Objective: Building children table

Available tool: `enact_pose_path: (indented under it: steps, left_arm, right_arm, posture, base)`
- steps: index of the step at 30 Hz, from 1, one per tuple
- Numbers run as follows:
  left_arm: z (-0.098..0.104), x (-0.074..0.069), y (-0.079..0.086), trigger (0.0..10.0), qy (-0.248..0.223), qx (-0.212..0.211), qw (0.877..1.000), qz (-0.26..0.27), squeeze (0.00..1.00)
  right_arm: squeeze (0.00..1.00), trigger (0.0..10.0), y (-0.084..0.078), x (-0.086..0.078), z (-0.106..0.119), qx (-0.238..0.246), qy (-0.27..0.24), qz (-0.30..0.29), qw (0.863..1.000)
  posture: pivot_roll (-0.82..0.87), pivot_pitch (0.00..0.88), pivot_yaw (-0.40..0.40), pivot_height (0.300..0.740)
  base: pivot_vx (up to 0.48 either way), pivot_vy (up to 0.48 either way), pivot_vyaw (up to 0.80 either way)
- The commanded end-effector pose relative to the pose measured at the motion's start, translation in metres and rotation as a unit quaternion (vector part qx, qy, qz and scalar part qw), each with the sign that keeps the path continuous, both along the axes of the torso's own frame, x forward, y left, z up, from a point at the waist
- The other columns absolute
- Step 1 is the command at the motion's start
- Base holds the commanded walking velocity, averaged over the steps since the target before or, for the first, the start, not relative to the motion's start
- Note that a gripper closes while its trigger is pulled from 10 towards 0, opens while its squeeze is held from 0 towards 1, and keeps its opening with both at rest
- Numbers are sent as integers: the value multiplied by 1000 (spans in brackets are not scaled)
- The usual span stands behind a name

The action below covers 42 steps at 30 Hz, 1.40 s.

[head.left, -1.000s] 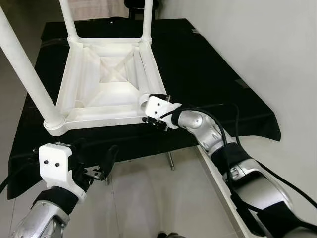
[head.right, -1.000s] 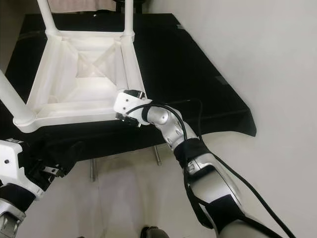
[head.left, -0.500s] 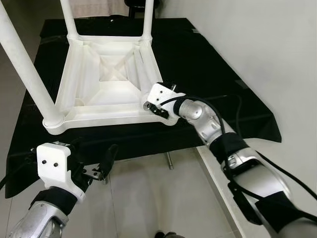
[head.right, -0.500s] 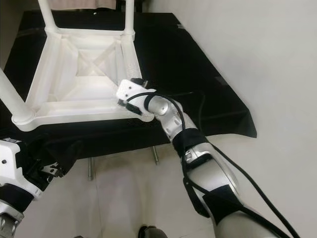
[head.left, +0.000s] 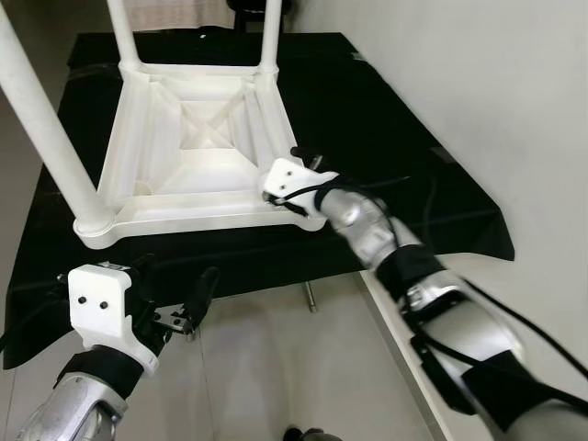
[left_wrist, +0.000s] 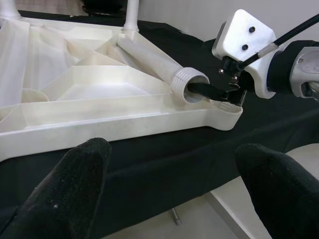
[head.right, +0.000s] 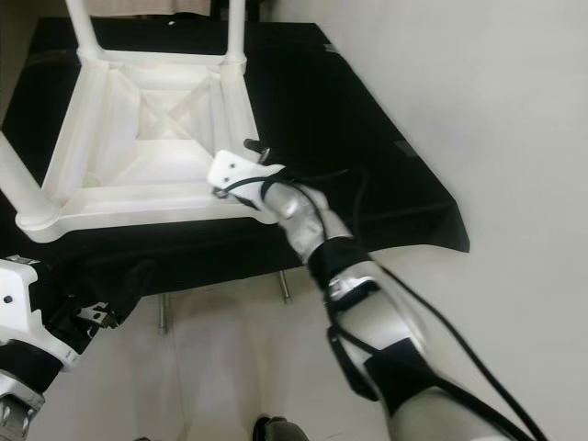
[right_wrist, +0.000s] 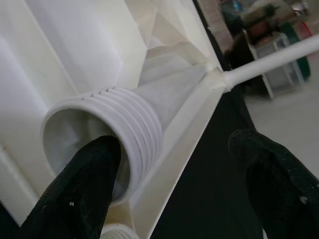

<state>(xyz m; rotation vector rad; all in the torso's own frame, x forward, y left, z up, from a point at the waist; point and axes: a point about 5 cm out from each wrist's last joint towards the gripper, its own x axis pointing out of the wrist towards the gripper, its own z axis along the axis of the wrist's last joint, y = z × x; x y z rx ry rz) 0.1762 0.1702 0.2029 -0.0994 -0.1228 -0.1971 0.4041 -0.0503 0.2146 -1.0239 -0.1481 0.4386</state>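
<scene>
Right hand has advanced since one second ago from the near corner of the upturned white plastic children's table to the open threaded end of a loose white plastic leg tube lying inside the frame. One finger sits in the tube mouth, the other outside; fingers spread, not yet closed on it.

Left hand hovers low before the near edge of the black-draped surface, fingers wide apart, empty.

Table rests upside down on the surface.

Count: legs standing upright, 3 (two far corners, one near-left). Loose legs, 1. Near-right corner socket unfilled.

Progress judged about three-quarters; remaining: lift the tube, screw it in.
</scene>
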Motion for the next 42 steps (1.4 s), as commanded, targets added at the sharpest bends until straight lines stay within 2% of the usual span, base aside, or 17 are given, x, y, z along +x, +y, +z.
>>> enact_pose_path:
  steps: [1, 8, 9, 12, 13, 21, 31, 36, 42]
  left_arm:
    - [-1, -2, -3, 10000, 8, -5, 1000, -5, 0]
    - [0, -4, -5, 10000, 8, -8, 1000, -6, 0]
    - [0, -6, -6, 10000, 9, -9, 1000, -7, 0]
    - [0, -6, -6, 10000, 9, -9, 1000, -7, 0]
    - [1, -7, -6, 10000, 10, -10, 1000, -8, 0]
    - [2, -10, -9, 10000, 11, -13, 1000, -10, 0]
    - [3, -10, -10, 10000, 11, -14, 1000, -10, 0]
    - [3, -9, -9, 10000, 12, -13, 1000, -8, 0]
    - [3, -9, -9, 10000, 11, -13, 1000, -6, 0]
  right_arm:
    - [0, 10000, -4, 4, 4, 7, -12, -27, 1000]
    - [0, 10000, 4, 3, 4, 14, -16, -29, 999]
    - [0, 1020, 8, 3, 6, 22, -22, -31, 999]
    - [0, 1020, 8, 3, 6, 22, -22, -31, 999]
    - [0, 0, 10, 3, 9, 31, -35, -34, 998]
    - [0, 0, 15, 3, 16, 56, -64, -40, 996]
    - [0, 0, 12, 4, 22, 69, -82, -47, 993]
    - [0, 0, 3, 7, 37, 95, -113, -51, 988]
    - [0, 0, -3, 8, 43, 105, -122, -52, 986]
  posture:
    - [-63, 186, -140, 740]
    - [-52, 197, -142, 740]
    - [-46, 206, -142, 740]
    - [-46, 206, -142, 740]
    - [-43, 209, -143, 740]
    - [-37, 217, -147, 740]
    - [-38, 217, -144, 740]
    - [-28, 212, -135, 740]
    - [-33, 209, -137, 740]
  base:
    - [0, 0, 0]
    - [0, 0, 0]
    - [0, 0, 0]
    - [0, 0, 0]
    - [0, 0, 0]
    - [0, 0, 0]
    - [0, 0, 0]
    - [0, 0, 0]
    - [0, 0, 0]
